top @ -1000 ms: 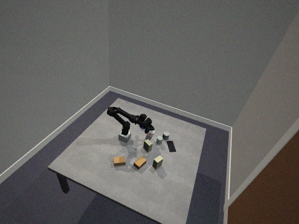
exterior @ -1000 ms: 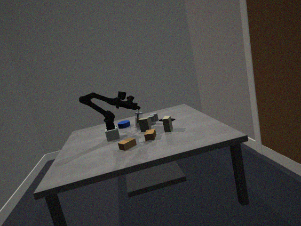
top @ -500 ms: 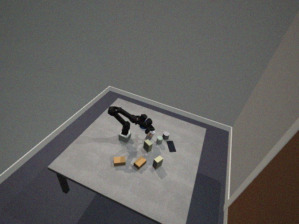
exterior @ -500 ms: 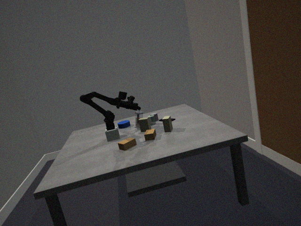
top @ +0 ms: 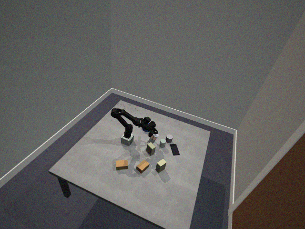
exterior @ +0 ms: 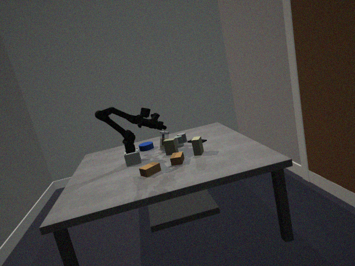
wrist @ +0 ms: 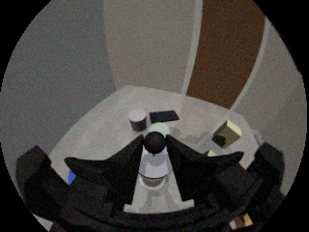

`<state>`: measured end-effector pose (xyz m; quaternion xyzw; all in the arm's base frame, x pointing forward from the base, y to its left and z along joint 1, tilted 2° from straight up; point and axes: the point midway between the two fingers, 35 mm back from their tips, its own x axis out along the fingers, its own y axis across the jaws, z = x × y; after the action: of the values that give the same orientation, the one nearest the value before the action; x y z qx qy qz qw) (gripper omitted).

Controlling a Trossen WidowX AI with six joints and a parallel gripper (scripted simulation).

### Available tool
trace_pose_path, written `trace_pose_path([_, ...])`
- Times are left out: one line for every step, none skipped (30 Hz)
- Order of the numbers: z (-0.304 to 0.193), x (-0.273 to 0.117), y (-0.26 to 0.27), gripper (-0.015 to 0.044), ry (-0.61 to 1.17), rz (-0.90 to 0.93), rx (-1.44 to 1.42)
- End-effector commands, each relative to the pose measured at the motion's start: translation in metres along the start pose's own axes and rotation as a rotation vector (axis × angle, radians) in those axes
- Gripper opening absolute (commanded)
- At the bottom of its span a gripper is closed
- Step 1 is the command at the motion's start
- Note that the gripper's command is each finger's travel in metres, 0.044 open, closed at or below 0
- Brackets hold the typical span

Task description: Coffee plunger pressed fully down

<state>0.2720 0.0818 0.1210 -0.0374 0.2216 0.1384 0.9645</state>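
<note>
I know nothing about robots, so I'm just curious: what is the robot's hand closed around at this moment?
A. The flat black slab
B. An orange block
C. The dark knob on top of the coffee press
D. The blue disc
C: in the wrist view the hand is pinched on the dark knob above the coffee press, while the blocks, disc and slab lie apart on the table.
</note>
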Motion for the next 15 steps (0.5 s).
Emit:
trace_pose_path([-0.0067,0.0029,0.0000,0.0120,0.025,0.001,-0.008])
trace_pose_path([-0.0065,0.0032,0.0000,0.0120,0.025,0.001,-0.008])
trace_pose_path([-0.0064,0.0035,0.0000,0.0120,0.025,0.001,-0.008])
trace_pose_path([-0.0063,0.0038,-0.0001,0.0120,0.025,0.001,-0.008])
trace_pose_path([-0.0062,0.0040,-0.0001,0.0120,0.025,0.001,-0.008])
trace_pose_path([-0.0060,0.0043,-0.0001,0.0120,0.025,0.001,-0.008])
trace_pose_path([-0.0058,0.0046,-0.0001,0.0120,0.025,0.001,-0.008])
trace_pose_path([-0.0056,0.0048,-0.0001,0.0120,0.025,0.001,-0.008])
trace_pose_path([-0.0056,0.0051,-0.0001,0.0120,0.025,0.001,-0.008])
trace_pose_path([-0.0055,0.0054,-0.0001,0.0120,0.025,0.001,-0.008])
trace_pose_path([-0.0054,0.0056,-0.0001,0.0120,0.025,0.001,-0.008])
trace_pose_path([-0.0051,0.0059,-0.0002,0.0120,0.025,0.001,-0.008])
trace_pose_path([-0.0050,0.0061,-0.0002,0.0120,0.025,0.001,-0.008])
trace_pose_path([-0.0049,0.0064,-0.0002,0.0120,0.025,0.001,-0.008])
trace_pose_path([-0.0049,0.0067,-0.0002,0.0120,0.025,0.001,-0.008])
